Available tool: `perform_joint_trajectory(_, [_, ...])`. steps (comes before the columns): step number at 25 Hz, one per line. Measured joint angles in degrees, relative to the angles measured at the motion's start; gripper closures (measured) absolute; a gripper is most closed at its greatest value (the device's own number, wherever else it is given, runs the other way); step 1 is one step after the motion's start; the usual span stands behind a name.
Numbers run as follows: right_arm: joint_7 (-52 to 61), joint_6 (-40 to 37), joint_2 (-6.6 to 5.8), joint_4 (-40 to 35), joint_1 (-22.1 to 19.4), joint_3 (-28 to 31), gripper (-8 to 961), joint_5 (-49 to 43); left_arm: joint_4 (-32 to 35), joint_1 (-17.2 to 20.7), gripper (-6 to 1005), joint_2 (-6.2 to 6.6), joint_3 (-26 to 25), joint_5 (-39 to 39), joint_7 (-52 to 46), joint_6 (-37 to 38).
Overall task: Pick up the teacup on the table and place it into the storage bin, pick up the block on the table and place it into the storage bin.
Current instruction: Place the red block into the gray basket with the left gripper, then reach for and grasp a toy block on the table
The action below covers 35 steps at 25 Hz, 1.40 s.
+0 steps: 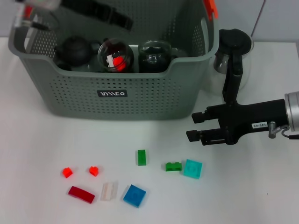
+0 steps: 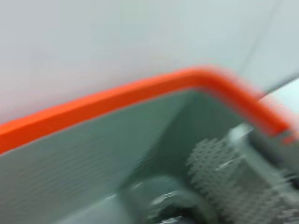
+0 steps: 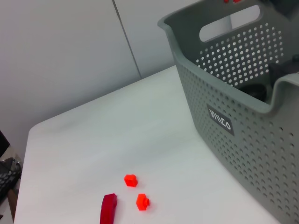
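The grey perforated storage bin stands at the back of the white table. Inside it are a black teapot, a glass teacup holding a red piece, and a second glass cup. Several blocks lie in front of the bin: green, dark green, teal, blue, clear, dark red and two small red ones. My right gripper hovers open, right of the bin and above the teal block. My left gripper is over the middle of the bin, towards the back.
A glass coffee pot with a black lid stands behind the right arm, next to the bin. The left wrist view shows the bin's orange rim. The right wrist view shows the bin wall and the small red blocks.
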Motion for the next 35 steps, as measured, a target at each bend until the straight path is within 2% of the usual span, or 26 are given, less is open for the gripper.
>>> perform_joint_trajectory(4, [0.0, -0.2, -0.05, 0.0, -0.1, 0.0, 311, 0.0, 8.5, 7.4, 441, 1.26, -1.8, -11.9, 1.1, 9.8])
perform_joint_trajectory(6, [0.1, -0.2, -0.1, 0.0, -0.1, 0.0, 311, 0.0, 11.6, 10.9, 430, 1.37, -3.0, -15.1, 3.2, 14.7])
perform_joint_trajectory(9, [0.1, -0.3, -0.16, 0.0, -0.1, 0.0, 311, 0.0, 14.1, 14.8, 427, 0.34, -5.7, -16.0, 9.9, 23.2])
perform_joint_trajectory(13, [0.1, -0.3, -0.21, 0.0, -0.1, 0.0, 311, 0.0, 14.1, 18.7, 430, -1.31, -6.1, -15.5, 16.3, 30.0])
perform_joint_trajectory(19, [0.1, -0.3, -0.16, 0.4, 0.0, 0.0, 311, -0.1, 12.9, 22.8, 429, -3.57, -4.2, -14.9, 19.5, 30.6])
perform_joint_trajectory(26, [0.1, -0.2, 0.06, 0.5, 0.1, 0.0, 311, -0.3, 11.7, 25.2, 429, -5.6, 1.9, -14.7, 26.9, 30.2])
perform_joint_trajectory(29, [0.2, -0.1, 0.1, 0.5, 0.0, 0.0, 312, -0.3, 10.6, 25.0, 429, -5.89, 4.4, -13.3, 29.9, 29.2])
perform_joint_trajectory(35, [0.2, 0.2, 0.14, 0.6, -0.2, 0.0, 312, -0.3, 4.9, 22.5, 430, -6.14, 10.7, -7.7, 32.0, 21.6])
